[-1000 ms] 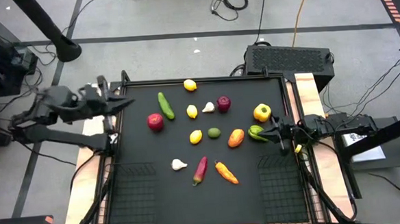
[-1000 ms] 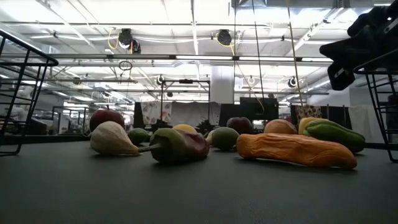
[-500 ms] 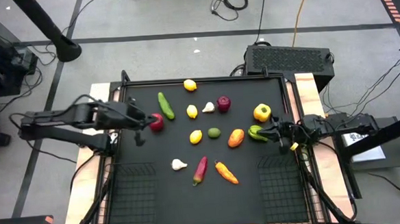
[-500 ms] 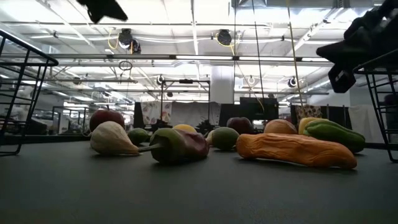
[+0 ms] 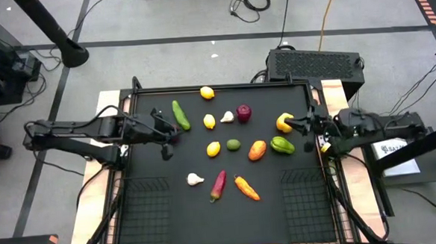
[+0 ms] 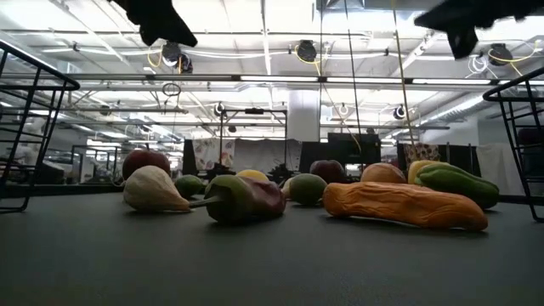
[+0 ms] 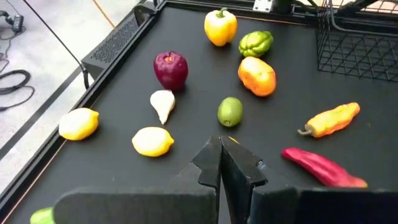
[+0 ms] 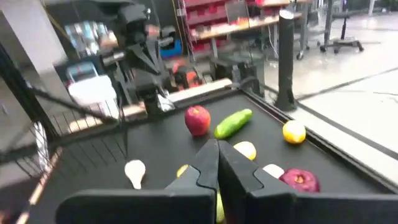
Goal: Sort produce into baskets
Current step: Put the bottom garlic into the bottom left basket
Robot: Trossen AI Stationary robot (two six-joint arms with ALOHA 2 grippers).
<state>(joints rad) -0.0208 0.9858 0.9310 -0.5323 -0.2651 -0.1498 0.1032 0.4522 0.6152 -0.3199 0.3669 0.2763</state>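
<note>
Two black wire-mesh baskets, one at the near left corner [image 5: 145,209] and one at the near right corner [image 5: 310,201] of the black desk [image 5: 271,209], hold nothing. The toy produce lies loose mid-desk: green cucumber [image 5: 180,114], yellow lemons [image 5: 207,93], white garlic [image 5: 195,179], orange long pepper, green pepper [image 5: 283,145]. The left claw [image 5: 169,133], clenched, hides a red apple; the right claw [image 5: 294,122], clenched and empty, partly covers a yellow pepper [image 5: 281,122].
</note>
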